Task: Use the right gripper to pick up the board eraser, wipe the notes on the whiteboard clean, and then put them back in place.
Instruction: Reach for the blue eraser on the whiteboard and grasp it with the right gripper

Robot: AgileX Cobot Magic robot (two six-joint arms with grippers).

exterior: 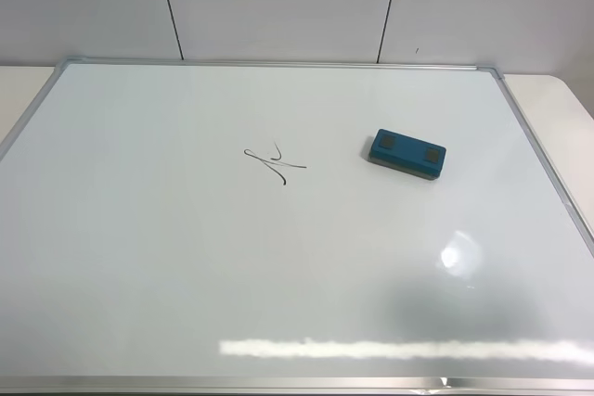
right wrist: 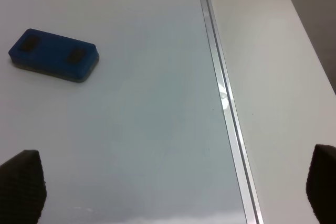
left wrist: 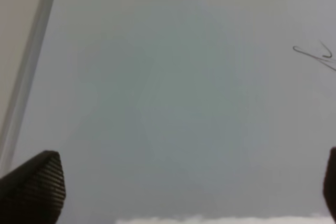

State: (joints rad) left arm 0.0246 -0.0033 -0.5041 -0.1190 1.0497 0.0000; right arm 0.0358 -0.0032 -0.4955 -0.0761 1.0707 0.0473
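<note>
Felt in grey lines the underside of the teal-blue board eraser, which carries two dark square patches on top. We see it lying flat on the whiteboard, right of the notes and apart from them. We find the right gripper spread wide, holding nothing.

The whiteboard is glossy white with a silver-grey frame, and the notes on it are thin black strokes. The board eraser is teal-blue with two dark grey square patches and a grey base.
</note>
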